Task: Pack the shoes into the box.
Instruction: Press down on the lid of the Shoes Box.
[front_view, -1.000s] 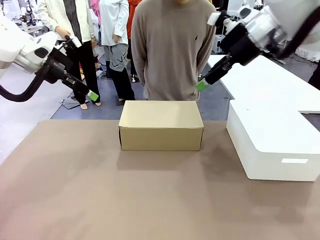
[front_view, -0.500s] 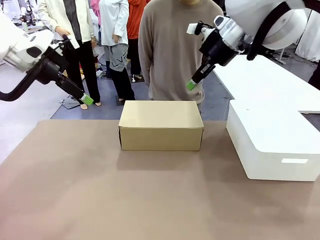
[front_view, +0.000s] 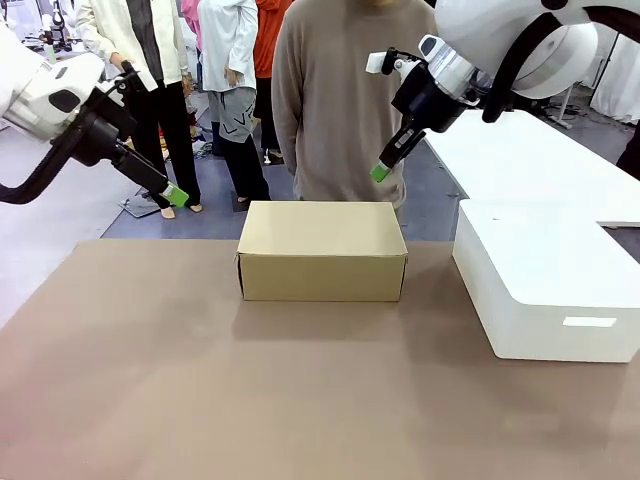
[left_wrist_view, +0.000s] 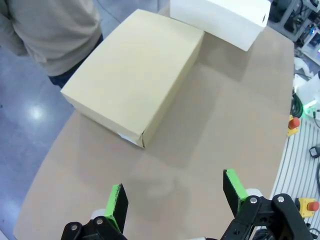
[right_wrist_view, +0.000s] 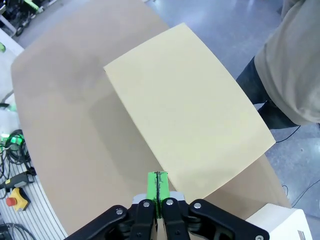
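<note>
The box (front_view: 322, 250) is a brown cardboard shoebox with its lid down, standing at the middle of the table's far side; it also appears in the left wrist view (left_wrist_view: 135, 75) and the right wrist view (right_wrist_view: 190, 110). The shoes are out of view. My left gripper (front_view: 175, 193) hangs in the air beyond the table's far left edge, well left of the box, its green-padded jaws spread wide and empty (left_wrist_view: 176, 192). High over the box's far right corner, my right gripper (front_view: 380, 172) is shut, its pads pressed together on nothing (right_wrist_view: 158, 187).
A large white rectangular block (front_view: 545, 280) lies to the right of the box. A person in a beige sweater (front_view: 340, 100) stands just behind the box at the far edge. The brown table (front_view: 300, 400) is bare on the near side.
My right arm has swung left, from right of the box to above its far right corner, and its jaws have closed. My left gripper has opened and shifted slightly left.
</note>
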